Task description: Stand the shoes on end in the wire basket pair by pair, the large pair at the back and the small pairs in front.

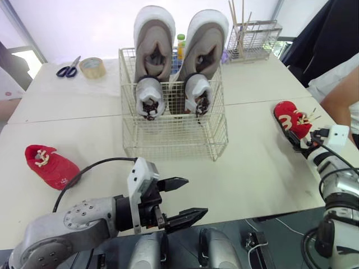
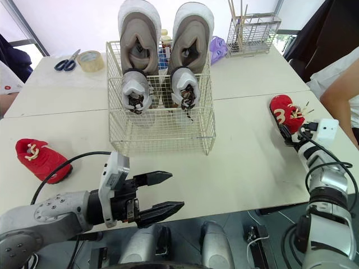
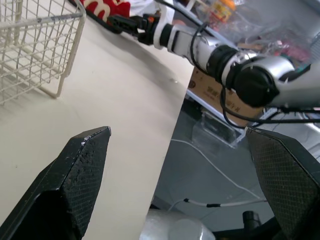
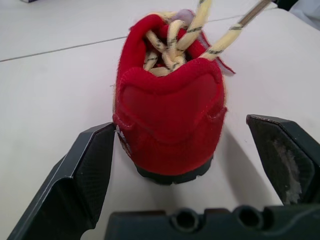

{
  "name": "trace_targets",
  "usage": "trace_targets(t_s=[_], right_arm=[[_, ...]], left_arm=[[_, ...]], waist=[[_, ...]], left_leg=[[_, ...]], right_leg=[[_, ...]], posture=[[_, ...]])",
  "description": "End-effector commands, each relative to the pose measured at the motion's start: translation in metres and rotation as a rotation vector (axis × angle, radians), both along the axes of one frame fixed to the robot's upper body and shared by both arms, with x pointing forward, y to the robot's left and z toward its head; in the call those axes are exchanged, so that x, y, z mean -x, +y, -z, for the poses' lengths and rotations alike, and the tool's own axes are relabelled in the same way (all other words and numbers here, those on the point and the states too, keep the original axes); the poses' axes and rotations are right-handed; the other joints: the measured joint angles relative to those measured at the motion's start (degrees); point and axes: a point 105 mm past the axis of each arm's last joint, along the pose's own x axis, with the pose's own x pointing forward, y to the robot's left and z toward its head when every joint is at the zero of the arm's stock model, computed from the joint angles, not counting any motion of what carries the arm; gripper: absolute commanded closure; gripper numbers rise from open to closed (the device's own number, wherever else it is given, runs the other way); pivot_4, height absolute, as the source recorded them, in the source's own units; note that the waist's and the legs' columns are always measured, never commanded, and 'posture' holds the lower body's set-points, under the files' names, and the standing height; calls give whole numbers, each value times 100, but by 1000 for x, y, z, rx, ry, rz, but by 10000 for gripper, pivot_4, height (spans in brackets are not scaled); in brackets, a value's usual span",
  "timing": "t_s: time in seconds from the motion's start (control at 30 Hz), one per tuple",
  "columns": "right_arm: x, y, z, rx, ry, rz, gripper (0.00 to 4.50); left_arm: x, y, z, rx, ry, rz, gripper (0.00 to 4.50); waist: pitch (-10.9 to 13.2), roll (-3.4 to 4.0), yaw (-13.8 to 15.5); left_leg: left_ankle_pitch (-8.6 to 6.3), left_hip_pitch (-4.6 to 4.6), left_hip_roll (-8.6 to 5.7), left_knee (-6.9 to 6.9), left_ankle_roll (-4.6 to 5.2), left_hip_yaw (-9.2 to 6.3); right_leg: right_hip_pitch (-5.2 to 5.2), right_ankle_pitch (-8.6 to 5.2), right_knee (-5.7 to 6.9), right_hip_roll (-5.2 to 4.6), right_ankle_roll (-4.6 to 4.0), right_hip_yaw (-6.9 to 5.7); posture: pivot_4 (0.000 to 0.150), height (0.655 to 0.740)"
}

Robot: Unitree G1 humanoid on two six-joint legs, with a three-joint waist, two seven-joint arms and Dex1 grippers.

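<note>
Red shoe (image 4: pixel 167 130) at the table's (image 1: pixel 241 168) right edge, heel toward my right pincer (image 4: pixel 180 125), fingers spread either side ready to clamp, bound for the basket's (image 1: pixel 168 140) front; left pincer (image 1: pixel 195 197) apart, idle by the near edge.

A lab-like workroom: pale desks (image 1: pixel 263 168) pushed together, blue-handled scissors (image 1: pixel 68 68) and tan tape roll (image 1: pixel 91 67) well beyond the left gripper (image 1: pixel 193 197).

Bright diffuse light from the far side, highlights beyond the cream wire basket (image 1: pixel 168 140) blown to white, faint soft shadows on the pale beige tabletop (image 1: pixel 252 168), denser shadow beside the red fabric shoe (image 4: pixel 170 125), mild wide-angle stretch toward head-view edges.
</note>
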Motion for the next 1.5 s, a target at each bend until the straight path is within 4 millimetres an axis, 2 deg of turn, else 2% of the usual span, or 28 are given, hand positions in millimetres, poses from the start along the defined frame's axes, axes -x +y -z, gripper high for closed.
trace_targets(t_s=[0.03,0.2,0.3,0.33,0.37,0.43,0.5,0.53,0.57,0.63,0.7,0.73,0.8,0.83,0.93,0.97,1.03,1.1,1.2,1.27,1.33,1.43,1.5], right_arm=[[-10,0,-8,-8,-44,40,5035],[-18,9,-7,-27,-46,27,26709],[-19,7,-9,-22,-56,37,31682],[-19,5,-14,-8,-70,41,32146],[-20,2,-30,23,-113,40,32146],[-27,-3,-91,102,-268,27,32146],[-29,3,-172,177,-463,-8,32146],[-28,15,-216,217,-564,-62,32146],[-25,30,-253,256,-654,-120,32146],[-14,64,-312,297,-802,-272,32146],[2,111,-355,310,-914,-515,32146],[12,135,-367,324,-948,-654,32146],[33,188,-369,370,-936,-985,32146],[47,210,-361,401,-897,-1158,32146],[81,253,-330,448,-764,-1534,32146],[95,266,-314,498,-690,-1678,32146],[113,277,-293,574,-587,-1867,32146],[121,283,-285,630,-540,-1942,32146],[127,293,-274,747,-506,-2008,32146],[130,297,-266,815,-481,-2047,32146],[130,301,-261,868,-483,-2072,32146],[123,312,-255,1075,-526,-2055,32146],[118,313,-253,1158,-532,-2035,32146]], left_arm=[[0,1,0,-15,-22,-1,0],[1,4,1,-24,-19,-8,0],[-1,8,-2,-12,-28,-33,0],[-3,11,-6,6,-30,-45,0],[-5,15,-12,30,-36,-62,0],[-11,29,-28,77,-53,-103,0],[-18,47,-45,113,-67,-141,0],[-22,56,-54,130,-76,-157,0],[-25,65,-62,143,-82,-171,0],[-32,81,-73,158,-93,-200,0],[-38,95,-79,158,-97,-227,0],[-40,101,-80,146,-99,-239,0],[-42,112,-81,122,-97,-256,0],[-40,116,-82,117,-94,-261,0],[-36,134,-88,124,-72,-287,0],[-33,147,-91,129,-66,-315,0],[-27,171,-99,112,-74,-381,0],[-23,187,-107,79,-93,-422,0],[-19,195,-131,93,-140,-398,0],[-17,182,-140,118,-140,-297,0],[-18,170,-140,114,-118,-216,0],[-13,129,-153,144,-81,35,0],[-12,120,-155,148,-64,94,0]], waist=[[0,0,-1],[0,0,-21],[0,0,-79],[0,0,-87],[0,0,-90],[10,16,-99],[46,87,-131],[67,131,-146],[72,147,-149],[75,159,-167],[67,144,-156],[60,132,-143],[33,84,-130],[24,66,-131],[20,38,-96],[22,40,-79],[27,38,-75],[29,36,-68],[28,24,-72],[27,22,-90],[26,19,-121],[34,11,-121],[39,4,-130]], left_leg=[[0,0,0,0,0,0],[0,-1,0,0,0,0],[0,-1,2,1,-1,-1],[0,-1,2,1,-1,-1],[0,-1,3,1,-1,-1],[0,-2,4,1,-1,-1],[1,-18,4,12,-1,0],[0,-30,2,22,0,6],[1,-35,-3,21,1,18],[1,-37,0,9,1,25],[8,-32,14,-25,-14,17],[16,-28,17,-59,-29,15],[17,-29,35,-70,-33,11],[15,-31,65,-70,-38,10],[7,-36,78,-60,-47,13],[6,-39,69,-57,-46,13],[4,-46,56,-51,-42,14],[4,-54,54,-51,-42,13],[3,-53,52,-51,-45,9],[3,-44,52,-51,-46,15],[5,-42,54,-51,-50,17],[9,-41,56,-53,-59,20],[12,-44,57,-54,-66,21]], right_leg=[[0,0,0,0,0,0],[0,0,-2,-1,0,0],[0,1,-1,-1,1,0],[0,1,0,-1,2,-1],[0,2,0,-1,3,-1],[-1,3,0,-1,5,-1],[-16,3,2,-4,4,-1],[-30,5,4,-7,0,3],[-42,11,6,-10,1,11],[-62,18,15,-7,18,14],[-72,14,21,17,14,12],[-77,10,10,26,7,12],[-79,-1,1,56,-12,8],[-79,-5,1,65,-20,0],[-76,-4,2,69,-24,-4],[-77,-3,1,57,-24,-5],[-85,-3,3,46,-24,-4],[-95,-3,4,46,-23,-6],[-93,-5,3,46,-25,-11],[-89,-6,3,45,-27,-8],[-91,-6,6,46,-27,-6],[-102,-5,21,46,-26,-2],[-111,-4,32,47,-28,2]], posture=[[1500,7400],[1500,7400],[1500,7400],[1500,7400],[1500,7400],[1500,7400],[1500,7400],[1500,7400],[1500,7400],[1500,7400],[1500,7400],[1500,7400],[1500,7400],[1500,7400],[1500,7400],[1500,7400],[1500,7400],[1500,7400],[1500,7400],[1500,7400],[1500,7400],[1500,7400],[1500,7400]])
